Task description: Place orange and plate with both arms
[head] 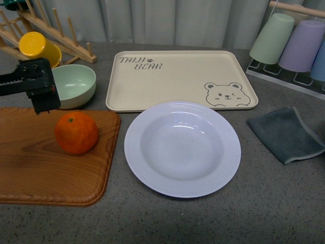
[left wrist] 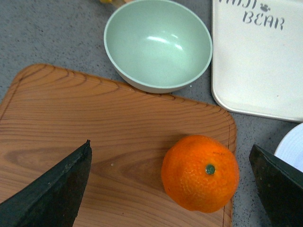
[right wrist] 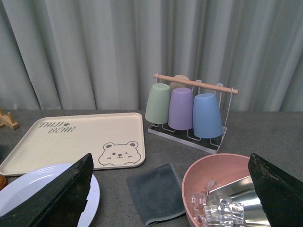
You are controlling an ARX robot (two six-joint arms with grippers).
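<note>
The plate (head: 183, 147) lies flat on the grey worktop (head: 264, 203), in the middle of the front view, just in front of the bear tray (head: 177, 76) and just beside the wooden board (head: 30, 168). It looks stiff and hard, probably light for its width but liable to chip if dropped. Its glossy bowl offers no hold, so the broad ridged rim is the place to pinch, most likely on the side toward the right arm. The right gripper (right wrist: 170, 158) hangs with its fingers (right wrist: 61, 198) spread wide and empty, well off the plate, a large part of which shows in its wrist view. The orange (head: 76, 132) sits on the wooden board near the corner closest to the plate, stem dot up. It is round, firm yet slightly yielding, with dimpled skin that should grip well, though it may roll if nudged; take it across its widest part with gentle pressure. The left gripper (head: 44, 104) hovers above it, fingers (left wrist: 57, 189) apart, touching nothing.
</note>
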